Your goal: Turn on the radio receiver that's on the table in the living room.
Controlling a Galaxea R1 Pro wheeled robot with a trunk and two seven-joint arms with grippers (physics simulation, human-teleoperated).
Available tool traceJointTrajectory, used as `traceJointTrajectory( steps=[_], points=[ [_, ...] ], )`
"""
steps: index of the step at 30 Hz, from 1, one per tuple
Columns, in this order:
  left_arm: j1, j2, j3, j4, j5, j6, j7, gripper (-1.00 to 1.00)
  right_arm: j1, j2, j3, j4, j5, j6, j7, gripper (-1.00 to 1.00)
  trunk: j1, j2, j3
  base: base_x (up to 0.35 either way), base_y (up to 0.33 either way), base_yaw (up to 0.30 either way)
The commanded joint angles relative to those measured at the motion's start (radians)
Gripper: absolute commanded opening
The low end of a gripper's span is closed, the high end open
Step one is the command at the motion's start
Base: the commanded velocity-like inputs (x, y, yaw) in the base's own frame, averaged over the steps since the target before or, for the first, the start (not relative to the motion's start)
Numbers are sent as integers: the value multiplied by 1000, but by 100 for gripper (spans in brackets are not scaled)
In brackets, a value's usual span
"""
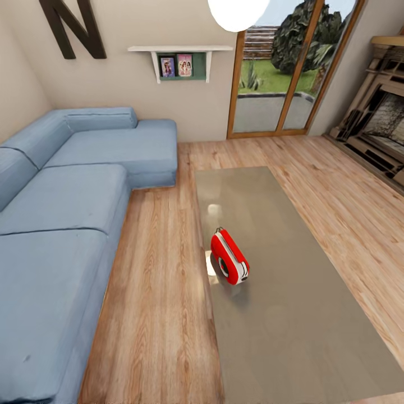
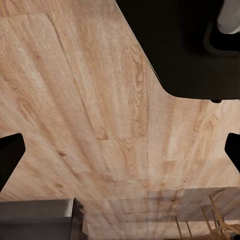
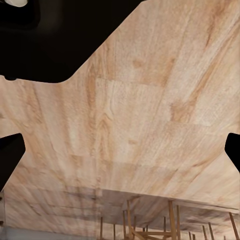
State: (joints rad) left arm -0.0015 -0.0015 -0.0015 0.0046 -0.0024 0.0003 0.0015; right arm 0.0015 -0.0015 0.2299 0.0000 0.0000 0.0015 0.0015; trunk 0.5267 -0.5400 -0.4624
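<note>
The red radio receiver (image 1: 229, 257) with its white band stands on the long grey-beige table (image 1: 292, 325), close to the table's left edge. Its thin handle is on top and its round dark dial is on the broad side facing left, toward the sofa. In the left wrist view my left gripper (image 2: 120, 152) is open over bare wood floor, with dark fingertips (image 2: 10, 157) at the picture's sides and nothing between them. In the right wrist view my right gripper (image 3: 120, 150) is also open over the floor, holding nothing.
A blue sectional sofa (image 1: 67, 224) runs along the left, with a strip of plank floor (image 1: 163, 292) between it and the table. Glass doors (image 1: 280, 84) and a fireplace (image 1: 381, 123) stand at the far right. My robot's dark base (image 2: 190, 45) shows over the floor.
</note>
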Motion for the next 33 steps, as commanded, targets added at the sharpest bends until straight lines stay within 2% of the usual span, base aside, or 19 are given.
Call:
traceJointTrajectory(
  steps=[1, 33],
  points=[
    [0, 0, 0, 0, 0, 0, 0, 100, 0, 0, 0, 0, 0, 0, 0, 100, 0, 0, -2, 0, 0, 0],
    [0, 0, 0, 0, 1, 3, 0, 100, 0, 0, 0, 0, 0, 0, 0, 100, 0, 0, -54, 0, 0, 0]
  ],
)
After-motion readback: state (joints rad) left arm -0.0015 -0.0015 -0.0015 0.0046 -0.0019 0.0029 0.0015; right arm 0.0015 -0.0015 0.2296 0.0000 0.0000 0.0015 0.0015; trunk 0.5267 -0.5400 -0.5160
